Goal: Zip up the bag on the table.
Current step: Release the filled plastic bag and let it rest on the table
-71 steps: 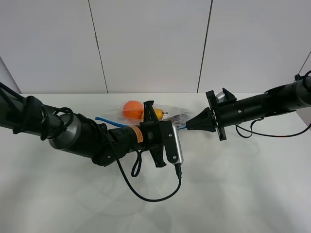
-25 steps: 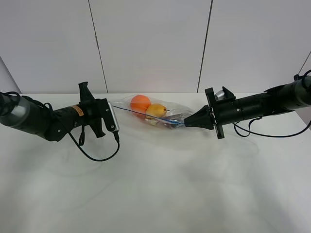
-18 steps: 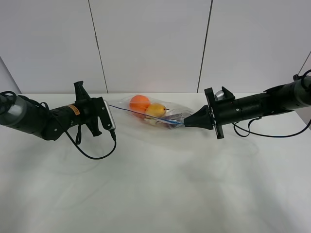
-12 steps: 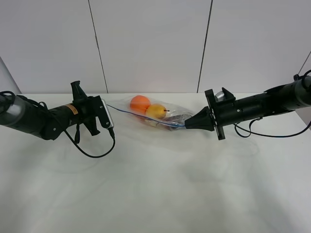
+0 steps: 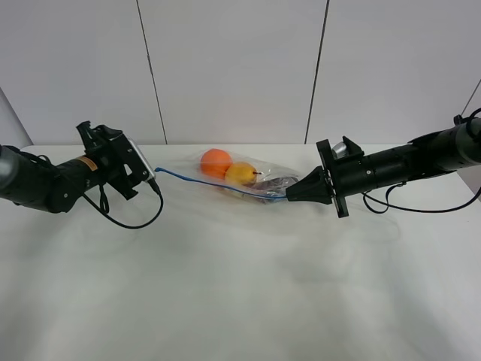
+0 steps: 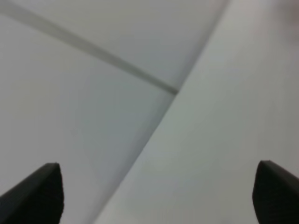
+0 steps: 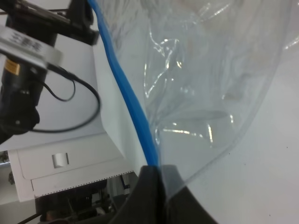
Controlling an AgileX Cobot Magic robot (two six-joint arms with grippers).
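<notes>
Bag of clear crinkly plastic, holding a round orange, a yellow pear and a dark purple eggplant, lies toward the back of the large smooth white table, between the two arms. The right gripper is clenched on the bag's corner, where the blue strip along its edge ends. The left gripper points toward the grey wall, fingers spread wide with nothing between them; the strip's other end lies just beside its wrist.
</notes>
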